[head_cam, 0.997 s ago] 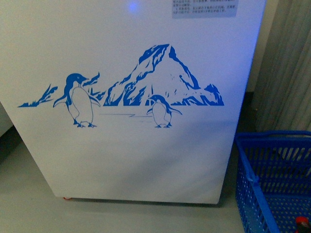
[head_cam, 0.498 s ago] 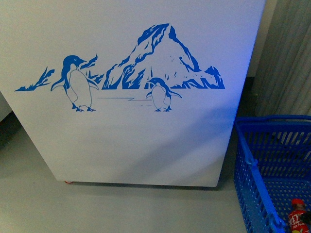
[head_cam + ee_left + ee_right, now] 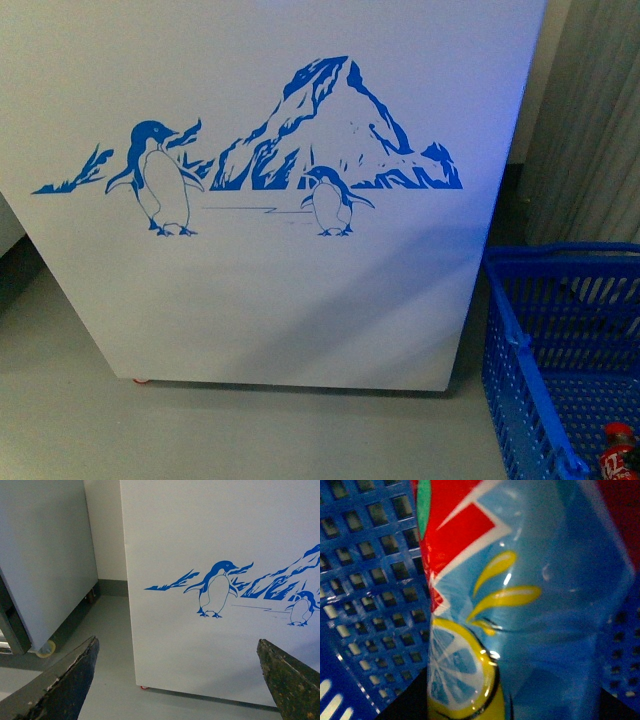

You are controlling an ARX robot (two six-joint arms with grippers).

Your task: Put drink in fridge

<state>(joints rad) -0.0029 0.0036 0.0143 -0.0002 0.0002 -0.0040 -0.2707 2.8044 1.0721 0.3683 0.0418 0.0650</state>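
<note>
Grey floor; drink upright in basket, cap up; left pincer agape; right pincer unclear.

The front view has soft, cool light with a blue cast, strongest along the fridge edge toward 2 o'clock, and a faint shadow darkens its lower panel. The left wrist view is bright, neutral and sharp. The right wrist view is dim and oversaturated; the drink fills it, blurred, with small glints.
</note>
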